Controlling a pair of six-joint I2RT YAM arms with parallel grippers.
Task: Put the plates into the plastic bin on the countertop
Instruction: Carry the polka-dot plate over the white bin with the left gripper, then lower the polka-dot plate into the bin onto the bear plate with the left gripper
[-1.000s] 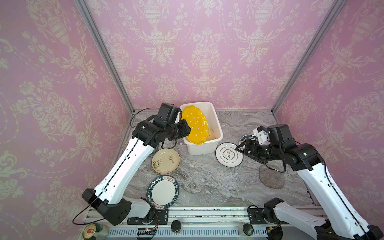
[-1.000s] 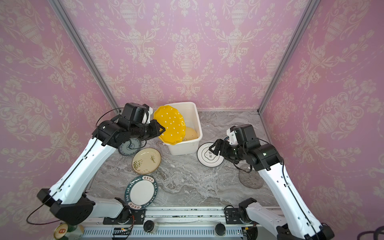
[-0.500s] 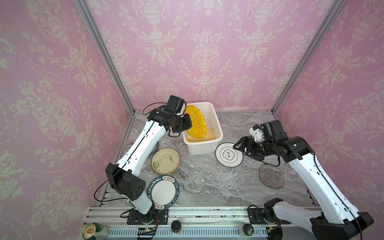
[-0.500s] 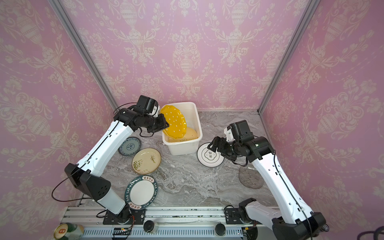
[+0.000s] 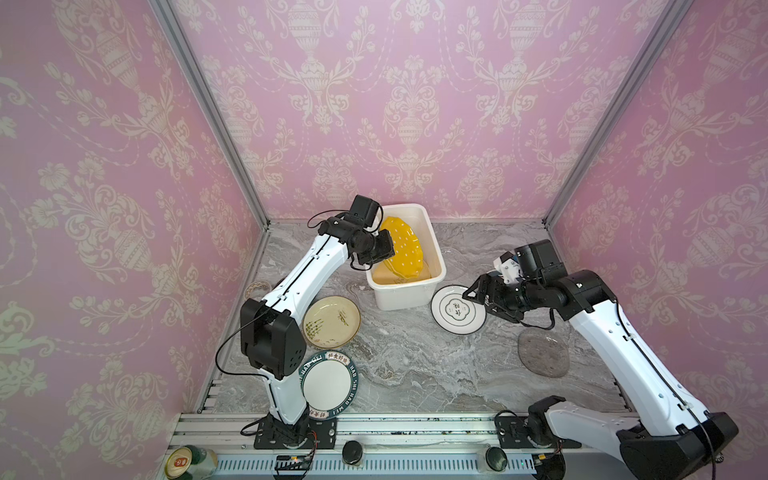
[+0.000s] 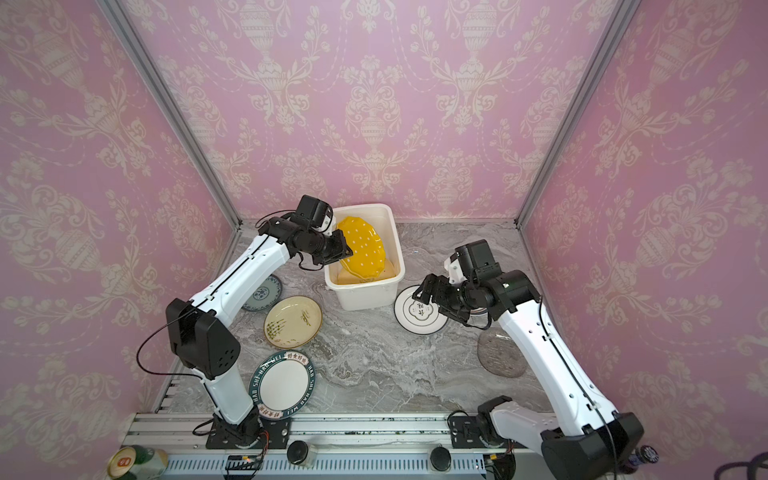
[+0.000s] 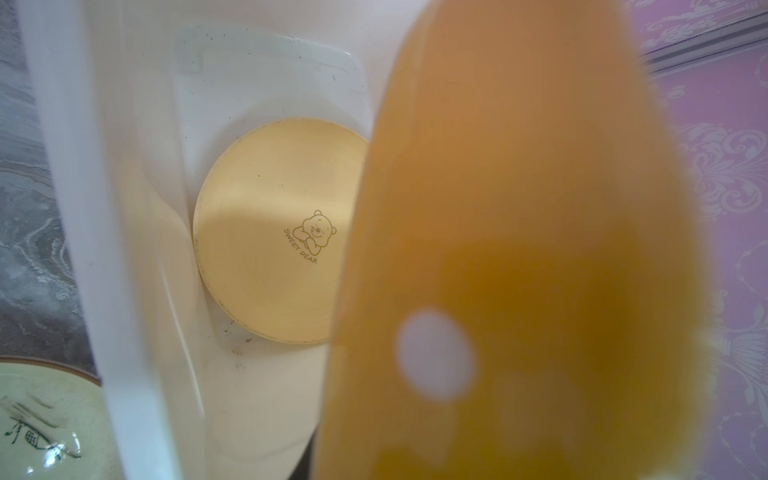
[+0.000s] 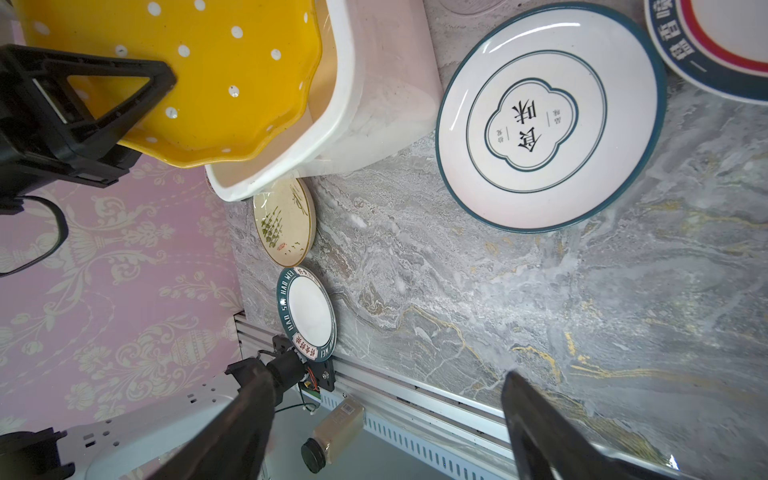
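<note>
My left gripper (image 5: 384,249) is shut on the rim of the orange scalloped, white-dotted plate (image 5: 404,254), which it holds steeply tilted inside the white plastic bin (image 5: 405,297). That plate (image 7: 519,249) covers about half of the left wrist view and hides the fingers. Flat on the bin's bottom lies a yellow bear plate (image 7: 266,249). My right gripper (image 8: 382,374) is open and holds nothing. It hovers near a white plate with dark rings (image 8: 548,116), which lies on the countertop (image 5: 415,365) just right of the bin.
A cream plate (image 5: 331,322) and a plate with a lettered rim (image 5: 328,384) lie front left. A blue-patterned plate (image 6: 262,293) sits under the left arm. A grey glass plate (image 5: 543,353) lies right. Another dark-rimmed plate (image 8: 727,41) lies beside the ringed one. Walls close in on three sides.
The left arm has carried the orange plate from above the bin's left rim down into the bin. The right gripper has shifted slightly left over the ringed plate and has stayed open.
</note>
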